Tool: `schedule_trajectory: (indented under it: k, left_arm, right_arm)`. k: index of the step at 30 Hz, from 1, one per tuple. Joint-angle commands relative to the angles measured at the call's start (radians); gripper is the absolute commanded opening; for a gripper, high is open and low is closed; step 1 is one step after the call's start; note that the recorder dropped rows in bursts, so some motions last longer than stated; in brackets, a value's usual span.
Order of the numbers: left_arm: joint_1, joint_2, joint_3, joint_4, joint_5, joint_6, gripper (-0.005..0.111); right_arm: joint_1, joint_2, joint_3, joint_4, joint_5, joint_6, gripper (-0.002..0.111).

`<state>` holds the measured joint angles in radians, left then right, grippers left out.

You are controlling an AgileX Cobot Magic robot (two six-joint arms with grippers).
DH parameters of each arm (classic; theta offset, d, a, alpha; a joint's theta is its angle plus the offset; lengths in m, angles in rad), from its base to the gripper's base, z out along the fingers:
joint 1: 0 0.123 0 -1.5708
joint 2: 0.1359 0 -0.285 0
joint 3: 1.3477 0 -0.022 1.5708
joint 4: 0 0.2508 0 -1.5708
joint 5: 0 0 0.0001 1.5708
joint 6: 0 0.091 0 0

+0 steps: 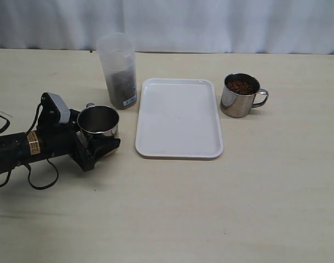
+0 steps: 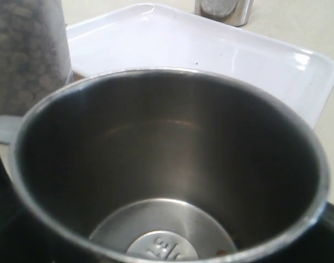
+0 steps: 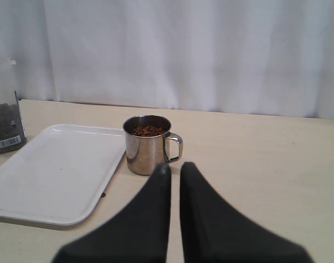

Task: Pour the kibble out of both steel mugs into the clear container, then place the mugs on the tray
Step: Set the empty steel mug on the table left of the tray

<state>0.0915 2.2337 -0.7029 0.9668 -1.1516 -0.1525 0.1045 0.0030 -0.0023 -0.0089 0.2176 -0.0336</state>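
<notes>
Tray (image 1: 178,137): one, white, at the centre of the table.

Clear container (image 1: 117,60): one, just beyond the tray's far-left corner, part-filled with kibble (image 1: 121,83), pellets too many to count.

Steel mugs: two. The empty mug (image 1: 98,120) sits near-left, just left of the tray, between the wide-set jaws of the left gripper (image 1: 104,143); whether they press its wall cannot be told. The full mug (image 1: 239,98) stands right of the tray, handle pointing right.

Right gripper (image 3: 174,175): jaws closed on nothing, aimed at the full mug, apart from it.

Assessed step: empty mug to tray. Recommend a firm hold, an upright lift clearing the rim, and placement on the left half, leaving room for the second mug.
</notes>
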Motion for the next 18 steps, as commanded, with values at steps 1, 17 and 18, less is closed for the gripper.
schedule_trajectory:
  k: [1, 17, 18]
  left_arm:
    - [0.001, 0.002, -0.008, 0.008, -0.002, -0.008, 0.023]
    - [0.003, 0.0, -0.008, 0.027, 0.007, -0.076, 0.086]
    - [0.005, -0.002, -0.008, 0.045, 0.011, -0.084, 0.086]
  right_arm:
    - [0.003, -0.003, 0.002, -0.006, -0.006, -0.004, 0.005]
    - [0.003, -0.003, 0.002, -0.006, -0.006, -0.004, 0.005]
    - [0.003, -0.003, 0.002, -0.006, -0.006, -0.004, 0.005]
